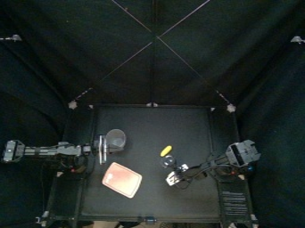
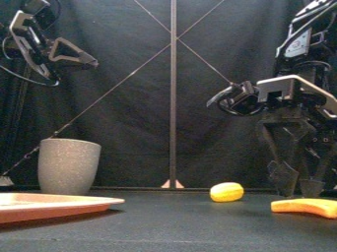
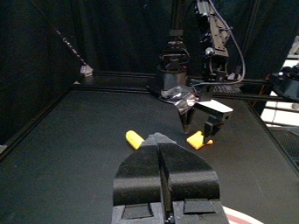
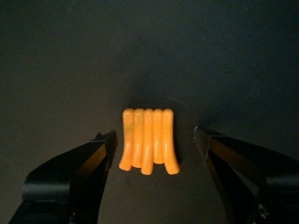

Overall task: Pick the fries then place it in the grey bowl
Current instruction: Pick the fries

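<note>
The orange fries [image 4: 149, 138] lie flat on the black table at the front right, also seen low in the front view as the fries [image 2: 305, 207]. My right gripper [image 4: 155, 136] hangs just above them, open, with one jaw on each side and nothing touching. In the top view the right gripper [image 1: 177, 174] is right of the table's middle. The tall grey speckled cup [image 1: 116, 138] stands upright at the left, and the grey cup [image 2: 69, 165] looks empty. My left gripper [image 3: 162, 138] is shut on nothing and held high beside the cup.
A flat pink tray [image 1: 123, 178] lies at the front left, in front of the cup and left of the fries. A small yellow toy [image 1: 168, 150] sits near the table's middle, behind the fries; the yellow toy [image 2: 227, 192] is left of the right gripper.
</note>
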